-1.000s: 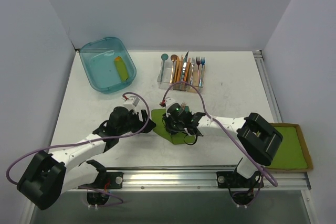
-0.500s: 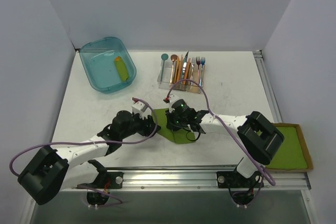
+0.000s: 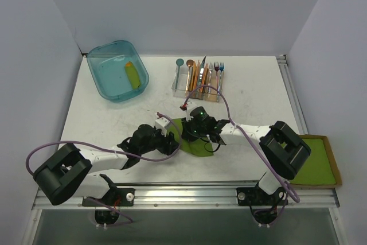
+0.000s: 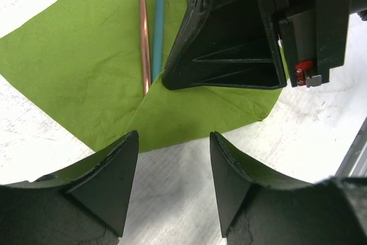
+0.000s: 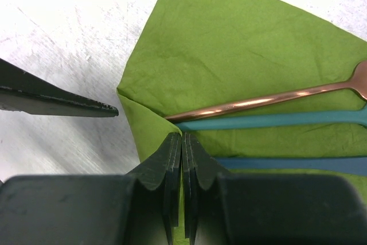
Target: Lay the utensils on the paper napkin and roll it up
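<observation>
While the utensils are lying on the paper napkin (image 3: 198,148), rolling appears to be just starting at one corner.
Right gripper (image 5: 182,136): fingers pressed together, seemingly pinching a corner flap folded up against the handle ends of the copper fork (image 5: 258,102) and teal spoon (image 5: 275,120), which are lying side by side across the napkin's middle. Left gripper (image 4: 173,139): fingers spread, hovering just off the napkin's edge, touching nothing. Judgement: the next move is calling for carrying the flap over the handles while the left gripper is steadying the sheet.
</observation>
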Robot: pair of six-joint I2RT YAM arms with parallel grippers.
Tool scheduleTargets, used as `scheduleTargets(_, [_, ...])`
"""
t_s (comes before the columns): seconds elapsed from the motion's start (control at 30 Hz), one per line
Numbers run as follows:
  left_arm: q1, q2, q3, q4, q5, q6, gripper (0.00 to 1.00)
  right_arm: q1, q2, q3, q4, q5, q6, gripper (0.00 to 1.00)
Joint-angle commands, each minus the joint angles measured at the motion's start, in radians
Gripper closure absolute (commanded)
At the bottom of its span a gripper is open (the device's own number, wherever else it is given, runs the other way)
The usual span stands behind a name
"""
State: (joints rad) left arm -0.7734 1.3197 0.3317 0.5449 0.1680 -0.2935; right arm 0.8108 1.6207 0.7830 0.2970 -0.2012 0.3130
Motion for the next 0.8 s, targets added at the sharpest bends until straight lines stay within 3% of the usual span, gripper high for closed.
scheduleTargets(0.0, [-0.013,0.021,0.036,0.090,-0.022,0.025,0.39,-0.012,-0.005,-0.010,0.034,-0.027,-0.008,1.00])
scheduleTargets(0.77, [-0.105,0.122,0.127,-0.013,-0.154,0.091,0.38,-0.032,-0.027,-0.067,0.079,-0.040,0.020,1.00])
